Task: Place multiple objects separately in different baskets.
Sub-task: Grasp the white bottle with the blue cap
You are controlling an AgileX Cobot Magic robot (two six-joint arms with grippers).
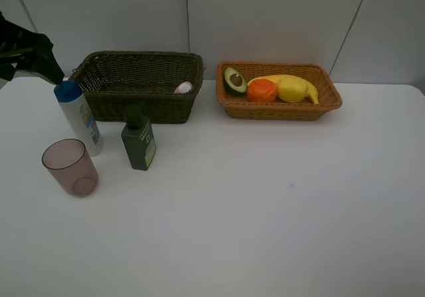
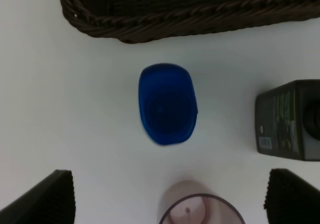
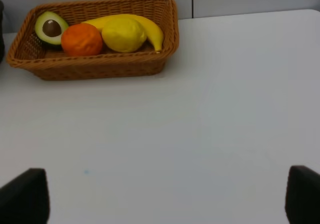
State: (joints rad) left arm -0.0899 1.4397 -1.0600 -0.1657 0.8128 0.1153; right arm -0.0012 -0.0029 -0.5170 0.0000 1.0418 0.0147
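The white blue-capped bottle stands upright at the left, in front of the dark olive-brown basket. My left gripper hangs open just left of its blue cap, not yet around it and not touching. The dark green square bottle and the mauve cup stand beside it. A pinkish-white end of the pink bottle shows inside the dark basket. The orange-tan basket holds the avocado half, orange, lemon and banana. My right gripper is open and empty.
The white table runs wide in front of both baskets, with a grey wall behind. In the left wrist view the dark basket's rim, the green bottle and the cup ring the blue cap. The right gripper does not show in the exterior view.
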